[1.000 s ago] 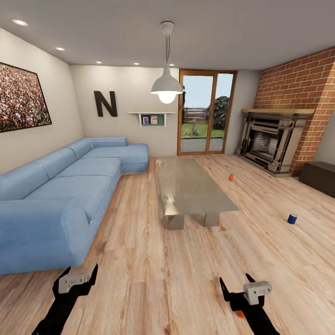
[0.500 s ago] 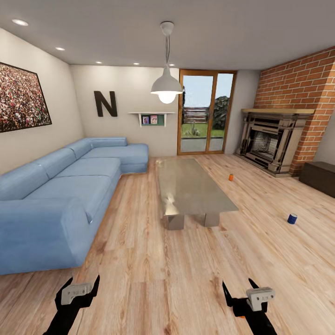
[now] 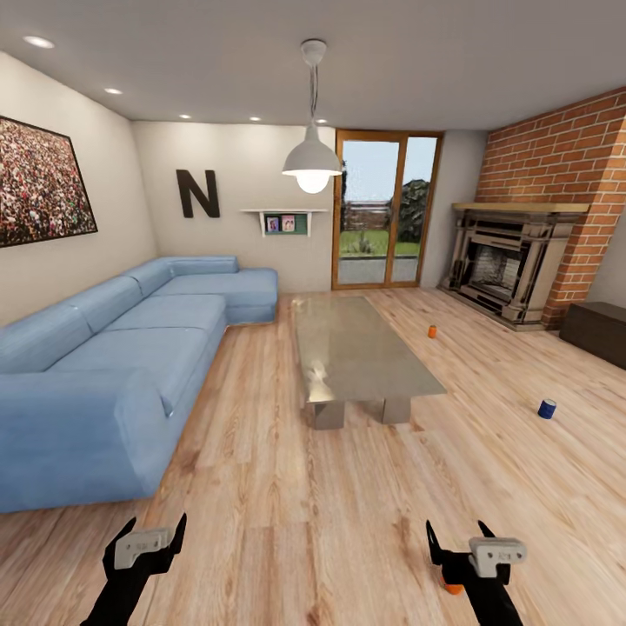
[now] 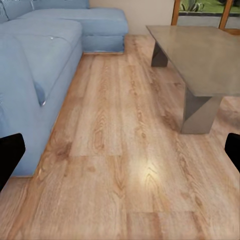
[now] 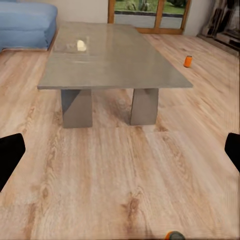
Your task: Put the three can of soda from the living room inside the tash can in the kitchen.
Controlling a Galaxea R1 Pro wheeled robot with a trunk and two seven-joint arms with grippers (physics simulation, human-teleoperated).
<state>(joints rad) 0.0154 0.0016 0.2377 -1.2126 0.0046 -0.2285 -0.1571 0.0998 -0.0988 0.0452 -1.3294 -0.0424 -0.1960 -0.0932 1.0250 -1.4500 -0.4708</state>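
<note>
One orange can of soda [image 3: 432, 331] stands on the wood floor to the right of the grey low table [image 3: 361, 348]; it also appears in the right wrist view [image 5: 188, 61]. A dark blue can [image 3: 546, 409] stands farther right on the floor. A second orange can [image 3: 452, 588] lies on the floor just under my right gripper [image 3: 456, 530], and its top peeks in close to the gripper [image 5: 174, 235]. My right gripper is open and empty. My left gripper [image 3: 156, 526] is open and empty over bare floor near the sofa. The tash can is out of view.
A long blue corner sofa [image 3: 113, 365] fills the left side. The brick fireplace [image 3: 513, 261] and a dark brown low cabinet [image 3: 596, 330] stand at the right, with glass garden doors [image 3: 387, 209] at the back. Wide floor lies between the table and the fireplace.
My right gripper has shifted a little to the right and lower in the head view. The left gripper has sunk slightly. The cans have not moved.
</note>
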